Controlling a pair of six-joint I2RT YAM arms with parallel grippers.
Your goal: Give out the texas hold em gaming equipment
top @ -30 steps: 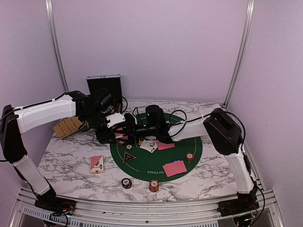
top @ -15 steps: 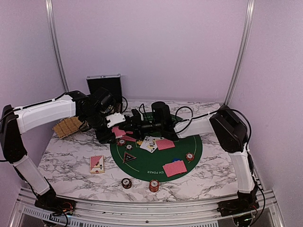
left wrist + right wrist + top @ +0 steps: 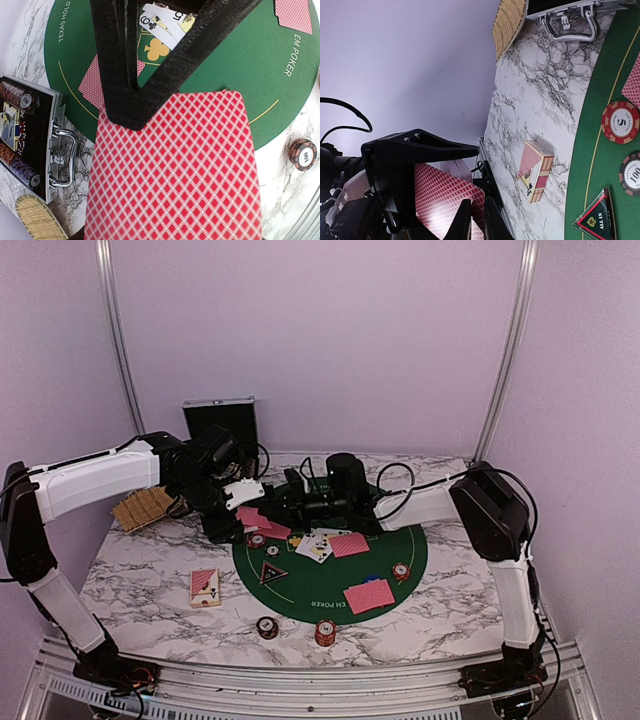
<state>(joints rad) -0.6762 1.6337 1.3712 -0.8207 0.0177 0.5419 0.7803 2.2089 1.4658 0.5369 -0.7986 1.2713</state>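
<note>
Two holds: left gripper (image 3: 133, 97) is pinching the red-backed cards (image 3: 175, 170); right gripper (image 3: 476, 220), directly opposite, is nipping their free edge.

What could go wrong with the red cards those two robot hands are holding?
1. The right hand nips the edge of the red cards that the left hand clamps. It might drag out several at once.
2. If either grip slips, cards could drop onto the face-up cards and the chip lying close by and knock them about.
</note>
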